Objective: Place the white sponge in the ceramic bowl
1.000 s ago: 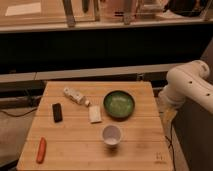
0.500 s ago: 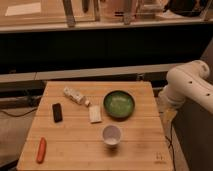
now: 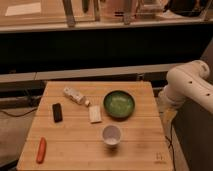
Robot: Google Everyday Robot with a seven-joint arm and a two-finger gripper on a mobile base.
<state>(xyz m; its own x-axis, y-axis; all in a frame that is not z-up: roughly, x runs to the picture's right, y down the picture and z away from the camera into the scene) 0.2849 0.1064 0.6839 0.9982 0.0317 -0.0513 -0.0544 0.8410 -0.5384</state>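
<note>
The white sponge point(image 3: 95, 114) lies flat on the wooden table point(image 3: 75, 150), just left of the ceramic bowl point(image 3: 119, 104), close to its rim. The bowl is green inside with a dark rim and looks empty. Only a white arm segment point(image 3: 187, 86) shows, beside the table's right edge and off the tabletop. The gripper is out of view.
A white bottle-like object point(image 3: 76, 96) lies left of the bowl, behind the sponge. A black block point(image 3: 57, 112) lies further left. A white cup point(image 3: 111, 135) stands in front of the bowl. An orange-red stick point(image 3: 41, 150) lies at the front left corner.
</note>
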